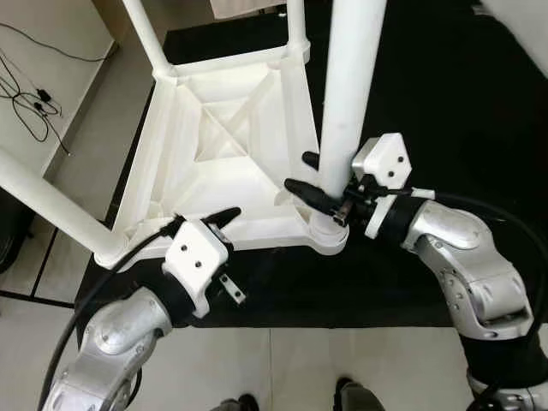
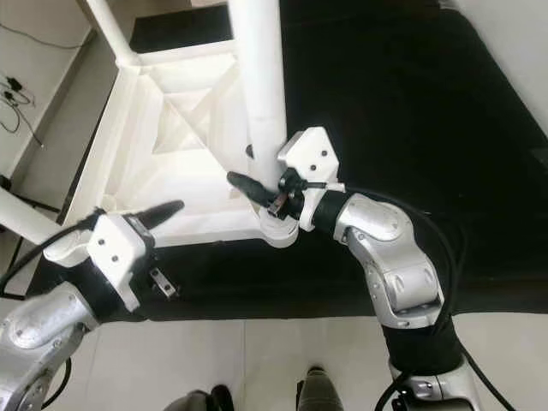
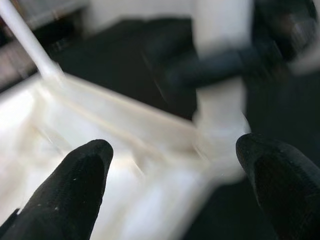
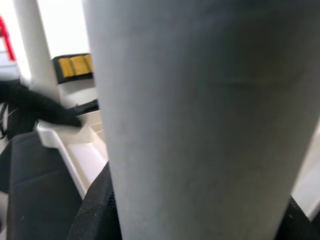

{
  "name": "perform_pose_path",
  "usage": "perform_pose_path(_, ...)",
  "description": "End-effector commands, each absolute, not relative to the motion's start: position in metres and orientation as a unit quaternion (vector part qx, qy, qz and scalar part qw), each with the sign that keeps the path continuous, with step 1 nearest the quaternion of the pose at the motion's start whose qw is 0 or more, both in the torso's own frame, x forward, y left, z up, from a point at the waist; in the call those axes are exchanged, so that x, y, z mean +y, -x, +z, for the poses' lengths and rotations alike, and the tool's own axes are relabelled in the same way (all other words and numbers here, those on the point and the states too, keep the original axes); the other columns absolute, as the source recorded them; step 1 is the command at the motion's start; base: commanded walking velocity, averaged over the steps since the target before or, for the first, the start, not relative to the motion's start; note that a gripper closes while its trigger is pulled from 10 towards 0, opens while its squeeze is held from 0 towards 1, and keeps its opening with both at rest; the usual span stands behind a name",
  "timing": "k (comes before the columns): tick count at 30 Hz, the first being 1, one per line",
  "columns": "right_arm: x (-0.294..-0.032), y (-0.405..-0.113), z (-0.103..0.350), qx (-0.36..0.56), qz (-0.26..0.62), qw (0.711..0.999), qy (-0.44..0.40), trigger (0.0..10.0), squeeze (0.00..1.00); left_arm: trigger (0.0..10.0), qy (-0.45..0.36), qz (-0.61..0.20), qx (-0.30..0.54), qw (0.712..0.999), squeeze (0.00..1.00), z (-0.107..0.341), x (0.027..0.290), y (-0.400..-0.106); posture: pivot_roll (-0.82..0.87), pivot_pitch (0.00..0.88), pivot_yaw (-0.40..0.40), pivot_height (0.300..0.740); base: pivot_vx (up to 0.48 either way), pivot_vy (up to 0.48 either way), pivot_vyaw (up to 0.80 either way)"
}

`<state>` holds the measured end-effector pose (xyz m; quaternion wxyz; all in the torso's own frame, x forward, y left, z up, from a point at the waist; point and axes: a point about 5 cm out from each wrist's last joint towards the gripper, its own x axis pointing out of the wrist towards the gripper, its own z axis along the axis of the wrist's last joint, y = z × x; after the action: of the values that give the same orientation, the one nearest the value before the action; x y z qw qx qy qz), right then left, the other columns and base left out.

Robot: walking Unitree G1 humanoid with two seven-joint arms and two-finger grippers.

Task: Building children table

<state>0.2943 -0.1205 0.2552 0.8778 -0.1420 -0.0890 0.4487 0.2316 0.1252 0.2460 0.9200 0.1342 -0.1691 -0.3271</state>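
The white plastic children's table lies upside down on a black mat, its ribbed underside facing up and its legs standing up from the corners. The right gripper is clenched around the near-right leg just above its corner socket, one black finger on each side of the tube, and in the right wrist view that leg stands right against the camera. The left gripper hovers released over the near edge of the tabletop, its two black fingertips spread wide apart with nothing between them. The near-left leg slants out toward the left, and two more legs rise from the far corners. The whole piece looks like hollow moulded plastic, so I judge it light and stiff, but smooth and fairly slippery under hard fingers; a round tube offers little to bite on and may turn or slide in the grasp. The best hold on a leg seems low, close to the socket, where a push goes straight into the joint rather than bending the tube sideways. The tabletop itself is best steadied at its rim or ribs, since so light a piece could shift on the mat while a leg is pressed or twisted home
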Motion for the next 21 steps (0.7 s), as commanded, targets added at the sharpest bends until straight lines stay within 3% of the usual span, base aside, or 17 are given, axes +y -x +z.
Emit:
perform_pose_path(1,-0.107,-0.301,0.219,-0.006,0.457,0.880,0.129,10.0,0.00,10.0,-0.143,-0.325,-0.187,0.916,0.00,0.262,0.133,-0.235,-0.05,0.207,0.134,0.740,0.000,0.000,0.00)
perform_pose_path(4,-0.105,-0.309,0.213,0.016,0.401,0.907,0.126,10.0,0.00,10.0,-0.143,-0.330,-0.219,0.907,0.00,0.283,0.132,-0.240,-0.05,0.202,0.134,0.740,0.000,0.000,0.00)
perform_pose_path(11,-0.101,-0.312,0.200,0.041,0.329,0.937,0.110,10.0,0.00,10.0,-0.120,-0.368,-0.256,0.886,0.00,0.313,0.124,-0.248,-0.05,0.199,0.138,0.740,0.000,0.000,0.00)
perform_pose_path(17,-0.095,-0.314,0.197,0.042,0.303,0.947,0.094,10.0,0.00,10.0,-0.077,-0.422,-0.270,0.862,0.00,0.339,0.113,-0.266,-0.05,0.195,0.146,0.740,0.000,0.000,0.00)
perform_pose_path(21,-0.092,-0.312,0.198,0.039,0.301,0.949,0.088,10.0,0.00,10.0,-0.040,-0.429,-0.270,0.861,0.00,0.350,0.111,-0.277,-0.06,0.198,0.153,0.740,0.000,0.000,0.00)
